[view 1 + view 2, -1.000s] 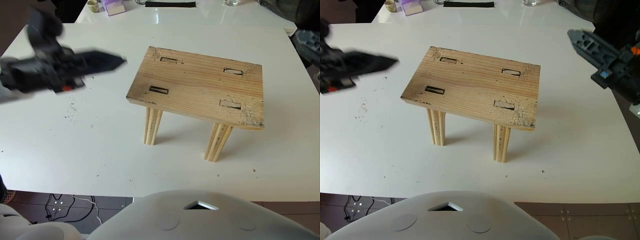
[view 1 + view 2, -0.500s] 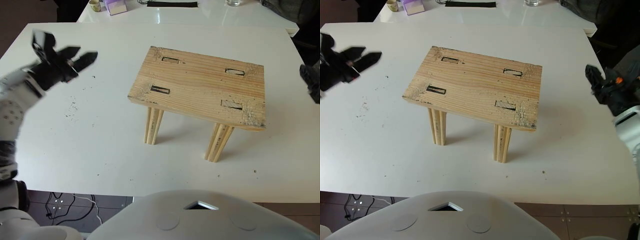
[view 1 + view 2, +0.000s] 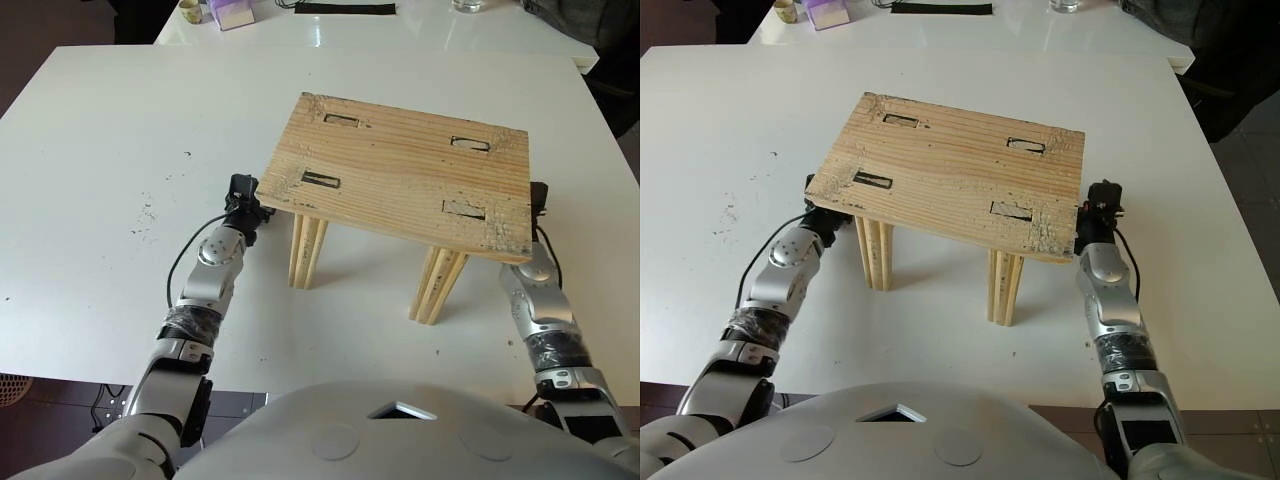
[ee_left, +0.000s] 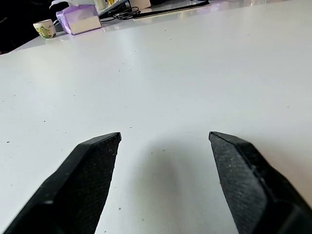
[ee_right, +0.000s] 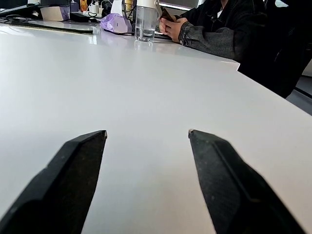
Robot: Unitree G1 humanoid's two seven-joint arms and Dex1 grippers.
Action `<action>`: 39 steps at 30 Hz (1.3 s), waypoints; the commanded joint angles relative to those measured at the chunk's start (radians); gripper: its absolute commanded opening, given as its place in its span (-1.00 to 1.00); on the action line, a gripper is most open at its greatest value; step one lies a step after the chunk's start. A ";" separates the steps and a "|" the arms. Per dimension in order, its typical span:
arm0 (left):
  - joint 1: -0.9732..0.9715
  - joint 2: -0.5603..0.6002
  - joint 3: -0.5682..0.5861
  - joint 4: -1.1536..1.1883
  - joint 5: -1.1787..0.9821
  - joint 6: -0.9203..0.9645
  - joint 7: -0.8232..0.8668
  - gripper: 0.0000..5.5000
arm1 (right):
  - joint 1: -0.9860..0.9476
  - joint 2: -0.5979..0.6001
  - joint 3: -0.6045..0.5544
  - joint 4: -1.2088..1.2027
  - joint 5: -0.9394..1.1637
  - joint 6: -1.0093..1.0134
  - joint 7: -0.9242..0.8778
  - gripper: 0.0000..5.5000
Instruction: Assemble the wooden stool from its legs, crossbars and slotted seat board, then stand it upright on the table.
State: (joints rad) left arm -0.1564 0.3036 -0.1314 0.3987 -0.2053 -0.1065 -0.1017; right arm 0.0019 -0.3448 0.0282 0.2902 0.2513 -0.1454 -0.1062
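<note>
The wooden stool stands upright on the white table (image 3: 120, 120), its slotted seat board (image 3: 400, 175) on top and its legs (image 3: 305, 250) spread below. My left gripper (image 3: 241, 190) lies low beside the seat's left corner, apart from the stool. Its fingers (image 4: 92, 161) are open over bare tabletop with nothing between them. My right gripper (image 3: 1104, 192) sits by the seat's right edge, also low. It is open (image 5: 147, 132) and holds nothing. The crossbars are hidden under the seat.
A small cup (image 3: 186, 11), a purple box (image 3: 228, 12) and a black strip (image 3: 340, 8) lie on the farther table behind. A clear glass (image 5: 145, 22) stands there too. The table's front edge (image 3: 300, 385) runs close below the stool.
Both arms have come down from raised positions at the sides and now lie low on the table beside the stool. The stool has not moved.
</note>
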 commanded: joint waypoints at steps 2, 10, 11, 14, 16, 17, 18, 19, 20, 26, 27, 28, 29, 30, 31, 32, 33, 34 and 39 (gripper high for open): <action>0.066 -0.076 0.049 0.068 0.051 -0.104 0.036 0.22 | 0.029 0.116 -0.040 0.083 0.002 -0.083 0.060 0.13; -0.006 -0.148 0.080 0.217 0.125 -0.198 0.063 0.22 | -0.082 0.170 -0.045 0.240 -0.112 -0.175 0.087 0.13; -0.019 -0.151 0.086 0.236 0.130 -0.209 0.062 0.22 | -0.101 0.167 -0.043 0.264 -0.130 -0.189 0.092 0.13; -0.059 -0.156 0.111 0.290 0.136 -0.238 0.065 0.22 | -0.153 0.165 -0.059 0.327 -0.149 -0.214 0.107 0.13; -0.084 -0.156 0.129 0.319 0.140 -0.258 0.075 0.22 | -0.187 0.158 -0.069 0.367 -0.164 -0.230 0.108 0.13; -0.093 -0.157 0.136 0.329 0.143 -0.267 0.080 0.22 | -0.201 0.155 -0.076 0.383 -0.169 -0.237 0.108 0.13; -0.098 -0.159 0.142 0.336 0.146 -0.277 0.086 0.22 | -0.215 0.149 -0.082 0.401 -0.176 -0.242 0.106 0.13; -0.100 -0.160 0.145 0.341 0.154 -0.285 0.096 0.22 | -0.228 0.144 -0.087 0.420 -0.181 -0.246 0.105 0.13; -0.099 -0.162 0.149 0.346 0.159 -0.291 0.105 0.22 | -0.239 0.140 -0.091 0.439 -0.186 -0.248 0.106 0.13; -0.097 -0.181 0.178 0.417 0.174 -0.303 0.170 0.22 | -0.300 0.136 -0.103 0.552 -0.197 -0.241 0.136 0.13; -0.100 -0.183 0.188 0.425 0.168 -0.302 0.172 0.22 | -0.307 0.137 -0.103 0.559 -0.199 -0.240 0.139 0.13; -0.102 -0.182 0.196 0.433 0.165 -0.303 0.174 0.22 | -0.314 0.140 -0.105 0.564 -0.198 -0.241 0.148 0.13; -0.105 -0.180 0.200 0.441 0.169 -0.307 0.176 0.22 | -0.319 0.143 -0.105 0.567 -0.196 -0.244 0.160 0.13; -0.111 -0.176 0.202 0.452 0.174 -0.310 0.179 0.22 | -0.323 0.145 -0.104 0.570 -0.197 -0.248 0.168 0.13; -0.117 -0.173 0.204 0.465 0.178 -0.312 0.180 0.22 | -0.328 0.147 -0.102 0.575 -0.201 -0.252 0.173 0.13; -0.124 -0.171 0.205 0.477 0.184 -0.315 0.182 0.22 | -0.335 0.148 -0.100 0.584 -0.206 -0.257 0.176 0.13; -0.133 -0.171 0.207 0.489 0.186 -0.318 0.182 0.22 | -0.341 0.148 -0.099 0.592 -0.210 -0.261 0.180 0.13; -0.143 -0.174 0.210 0.496 0.183 -0.318 0.177 0.22 | -0.347 0.149 -0.098 0.598 -0.211 -0.265 0.185 0.13; -0.177 -0.182 0.216 0.544 0.199 -0.332 0.197 0.22 | -0.380 0.151 -0.099 0.634 -0.223 -0.281 0.195 0.13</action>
State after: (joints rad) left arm -0.3573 0.1273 0.0828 0.8793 -0.0197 -0.4767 0.0806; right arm -0.3705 -0.2013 -0.0751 0.8932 0.0386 -0.4378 0.0817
